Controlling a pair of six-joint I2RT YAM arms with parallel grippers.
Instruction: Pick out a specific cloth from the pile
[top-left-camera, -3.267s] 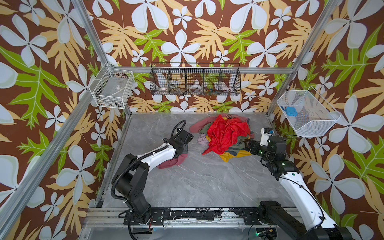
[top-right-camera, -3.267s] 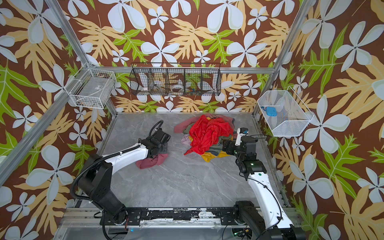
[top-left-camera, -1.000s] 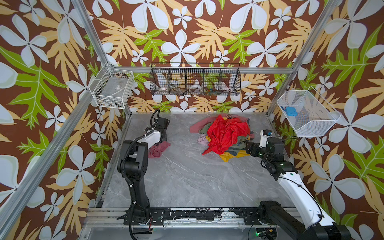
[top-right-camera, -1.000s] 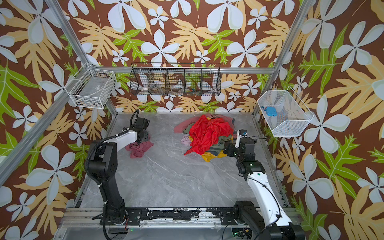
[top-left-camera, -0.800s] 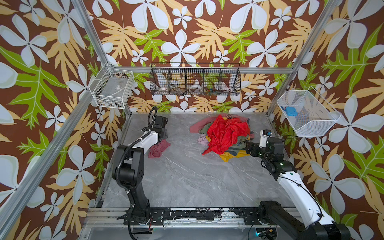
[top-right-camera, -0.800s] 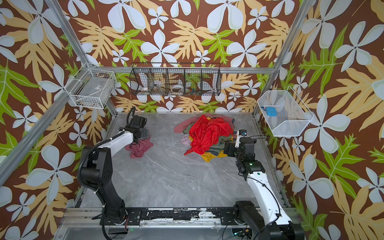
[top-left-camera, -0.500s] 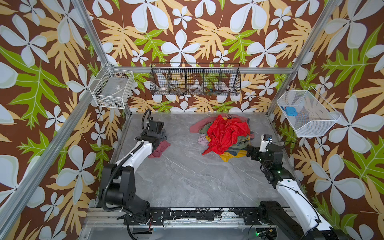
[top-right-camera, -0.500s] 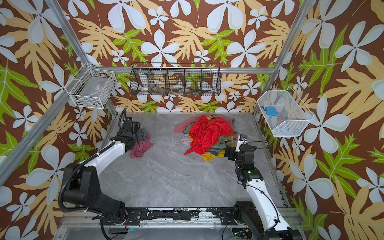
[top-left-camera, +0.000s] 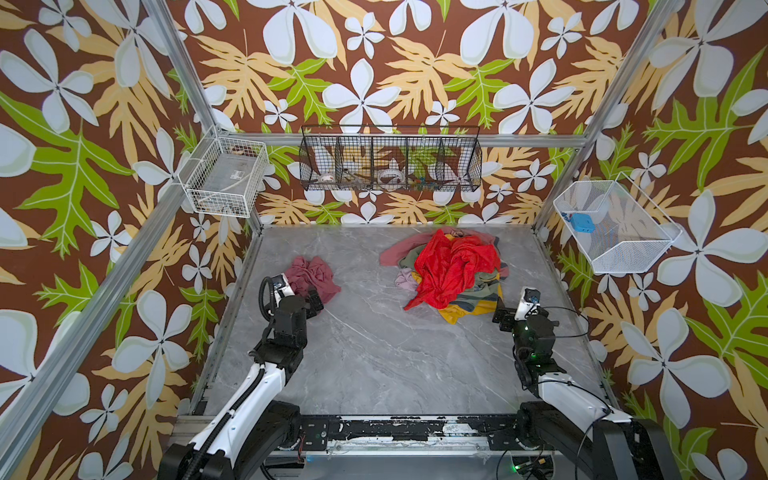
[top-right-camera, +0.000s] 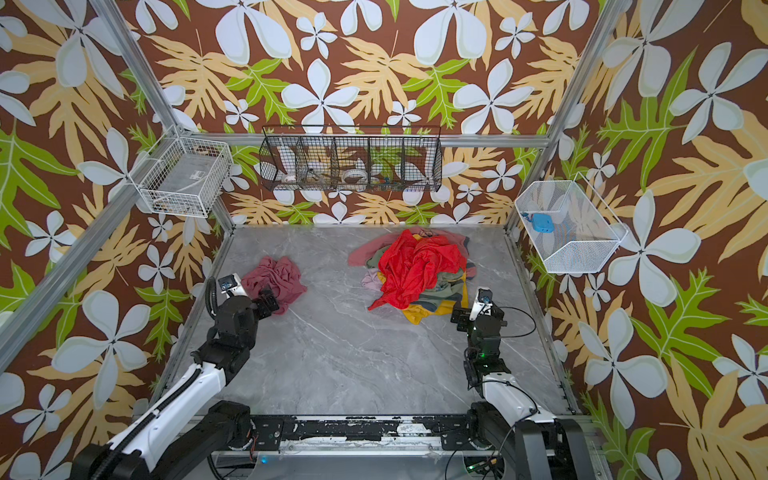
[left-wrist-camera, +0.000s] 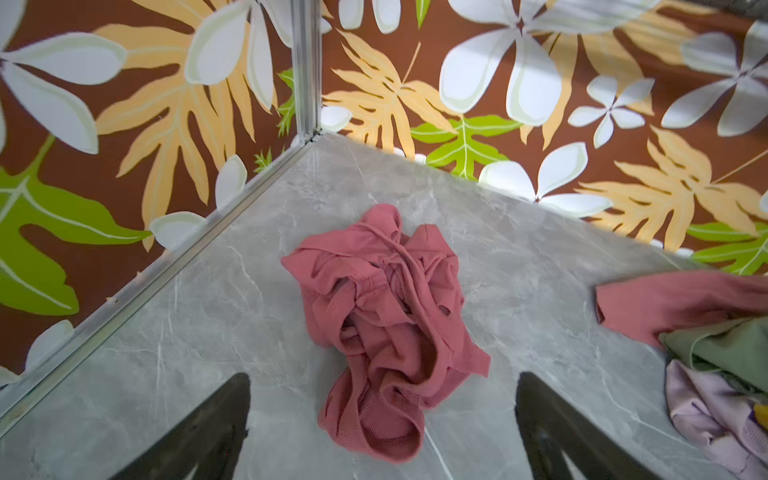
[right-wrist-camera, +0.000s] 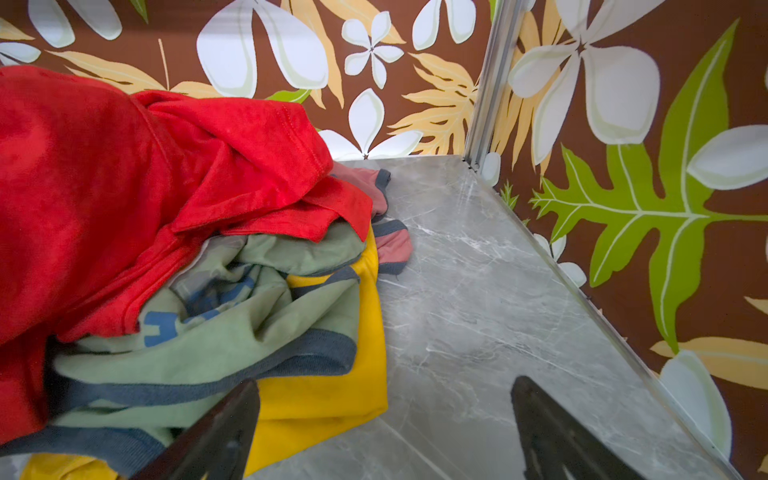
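The cloth (top-left-camera: 312, 275) (top-right-camera: 277, 275), dusty rose and crumpled, lies alone on the grey table near the left wall. My left gripper (top-left-camera: 314, 300) (top-right-camera: 269, 304) is open just in front of it. In the left wrist view the cloth (left-wrist-camera: 382, 316) lies loose between and beyond the spread fingers, free of both. The pile (top-left-camera: 451, 270) (top-right-camera: 415, 270) sits at the back right, with bright red on top and olive, yellow, pink and lilac beneath. My right gripper (top-left-camera: 504, 318) (top-right-camera: 458, 316) stands open and empty at the pile's (right-wrist-camera: 187, 232) yellow front corner.
A black wire basket (top-left-camera: 390, 164) hangs on the back wall. A white wire basket (top-left-camera: 224, 176) hangs on the left wall, and another white basket (top-left-camera: 611, 232) on the right wall holds a blue object. The walls close in the table (top-left-camera: 374, 353) on three sides.
My left gripper carried the cloth to the left side of the table, let go of it and drew back toward the front. The right arm pulled back a little from the pile.
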